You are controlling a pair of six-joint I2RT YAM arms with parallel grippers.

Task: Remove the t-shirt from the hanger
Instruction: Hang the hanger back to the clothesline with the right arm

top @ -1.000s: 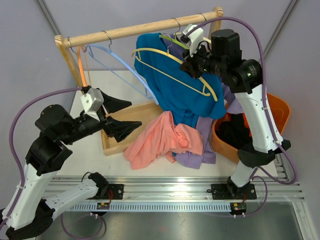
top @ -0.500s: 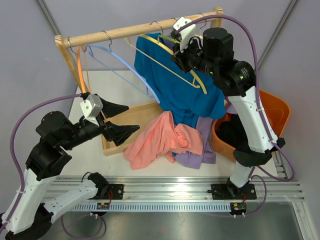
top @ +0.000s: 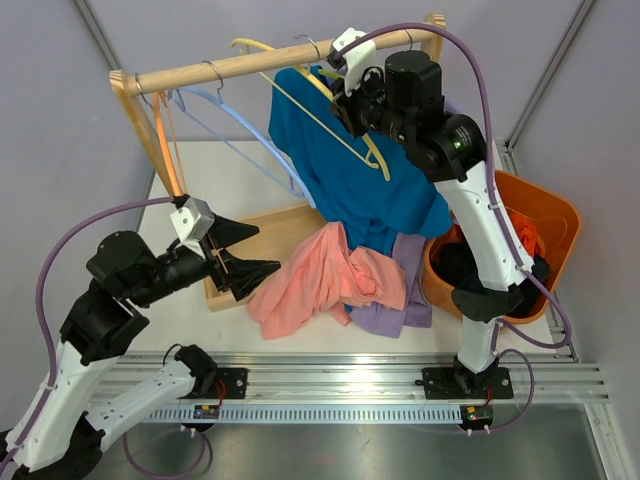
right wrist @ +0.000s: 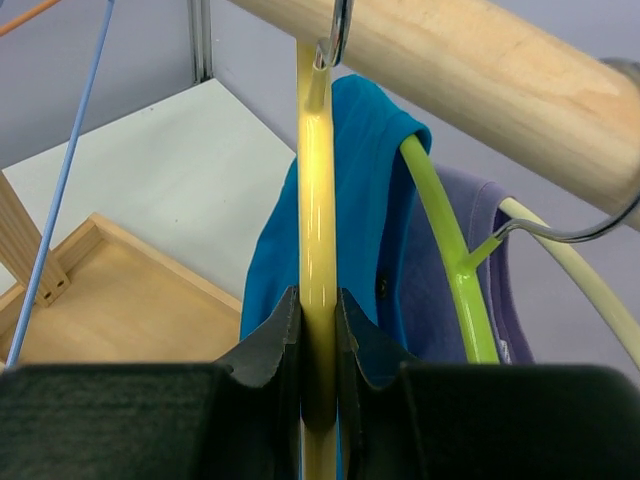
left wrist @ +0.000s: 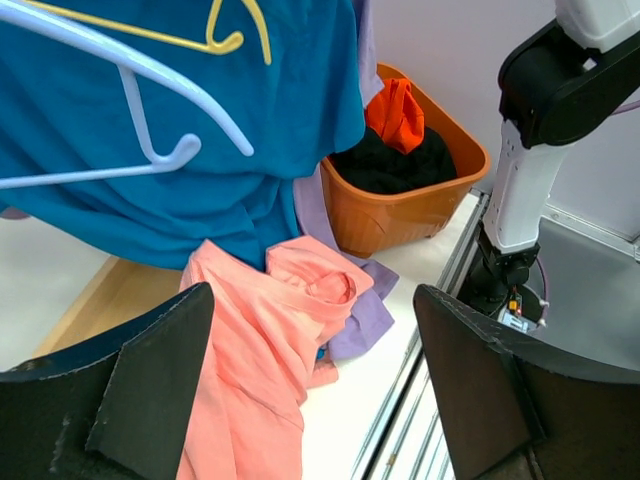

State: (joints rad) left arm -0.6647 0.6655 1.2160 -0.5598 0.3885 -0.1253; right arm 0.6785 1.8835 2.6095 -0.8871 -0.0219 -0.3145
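A blue t-shirt [top: 365,190] hangs from the wooden rail [top: 240,65], its hem on the clothes pile. My right gripper [top: 347,100] is shut on a yellow hanger [top: 315,100] that lies across the shirt's front. In the right wrist view the fingers [right wrist: 268,345] clamp the yellow bar [right wrist: 318,200], whose metal hook [right wrist: 338,30] is at the rail [right wrist: 480,70]. There the blue shirt [right wrist: 368,200] drapes over a green hanger [right wrist: 450,260]. My left gripper [top: 243,252] is open and empty, high over the tray, short of the shirt [left wrist: 200,140].
A pink shirt [top: 320,280] and a purple one [top: 395,300] lie piled on the table. An orange basket [top: 555,215] of clothes stands at the right. A wooden tray [top: 270,225] lies centre-left. Light-blue [top: 235,120] and orange [top: 165,140] hangers hang on the rail's left.
My right gripper has carried the yellow hanger up and to the left, bringing its hook to the rail. The left gripper has drifted slightly right and down, still open.
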